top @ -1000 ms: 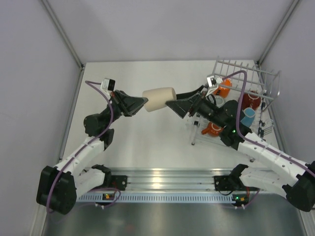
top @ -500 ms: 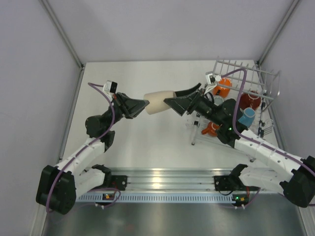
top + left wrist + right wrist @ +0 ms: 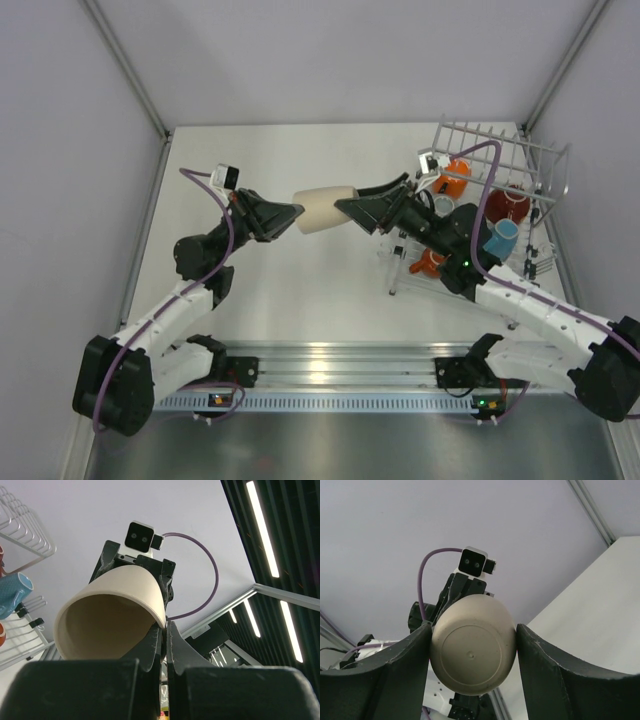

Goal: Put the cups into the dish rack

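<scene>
Cream mug (image 3: 325, 208) is held over the central worktop (image 3: 300, 310), rim pinched by left gripper (image 3: 296, 212) jaws. Base is flanked by right gripper (image 3: 347, 199) jaws; clamping cannot be told.

Likely a robotics lab, pale panel walls (image 3: 70, 200) boxing in a white table (image 3: 300, 300), aluminium rail (image 3: 330, 365), ceiling strip lights (image 3: 261, 527)

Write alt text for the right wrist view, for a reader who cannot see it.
The round base of a cream cup fills the middle, flanked closely by the right claw and its two dark fingers; whether they press it is unclear. Behind it, the left claw holds the cup's far end.
</scene>
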Robot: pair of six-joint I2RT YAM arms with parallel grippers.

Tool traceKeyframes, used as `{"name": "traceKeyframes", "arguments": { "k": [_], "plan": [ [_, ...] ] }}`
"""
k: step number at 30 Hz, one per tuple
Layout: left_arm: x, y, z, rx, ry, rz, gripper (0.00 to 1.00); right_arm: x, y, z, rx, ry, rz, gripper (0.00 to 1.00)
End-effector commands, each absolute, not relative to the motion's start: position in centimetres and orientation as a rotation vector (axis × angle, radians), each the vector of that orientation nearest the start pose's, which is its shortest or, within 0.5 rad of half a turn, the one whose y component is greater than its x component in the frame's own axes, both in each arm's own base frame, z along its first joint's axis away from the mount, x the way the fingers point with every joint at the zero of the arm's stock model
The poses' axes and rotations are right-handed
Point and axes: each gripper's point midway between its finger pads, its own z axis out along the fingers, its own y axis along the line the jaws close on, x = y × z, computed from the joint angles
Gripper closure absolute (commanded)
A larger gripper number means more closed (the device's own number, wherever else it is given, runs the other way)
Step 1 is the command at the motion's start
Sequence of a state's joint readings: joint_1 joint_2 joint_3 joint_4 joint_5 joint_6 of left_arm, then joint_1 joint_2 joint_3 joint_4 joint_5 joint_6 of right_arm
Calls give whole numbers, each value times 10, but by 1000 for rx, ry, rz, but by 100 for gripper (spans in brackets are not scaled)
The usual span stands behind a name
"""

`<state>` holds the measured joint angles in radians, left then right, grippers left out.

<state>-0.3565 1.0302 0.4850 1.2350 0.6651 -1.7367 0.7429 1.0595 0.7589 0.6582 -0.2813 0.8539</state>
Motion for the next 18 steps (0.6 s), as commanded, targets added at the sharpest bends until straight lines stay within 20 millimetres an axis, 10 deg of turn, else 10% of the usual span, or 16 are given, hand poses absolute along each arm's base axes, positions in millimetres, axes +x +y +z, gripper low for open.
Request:
{"name": "traceKeyframes", "arguments": {
  "k": [1,3,7,14,18],
  "plan": [
    [185,-218,409,34,1183,-2118,100,211,303,399,-210,1304,1573,68],
    [186,-219,407,32,1187,-2110,93,211,302,398,-195,1309,1575,81],
    [189,-219,399,0,1202,-2110,37,214,295,394,-149,1328,1547,100],
    [195,-220,383,-42,1243,-2095,2,232,270,370,-51,1449,1370,100],
    [207,-226,360,-113,1360,-2053,2,249,239,341,15,1581,1142,100]
  ]
}}
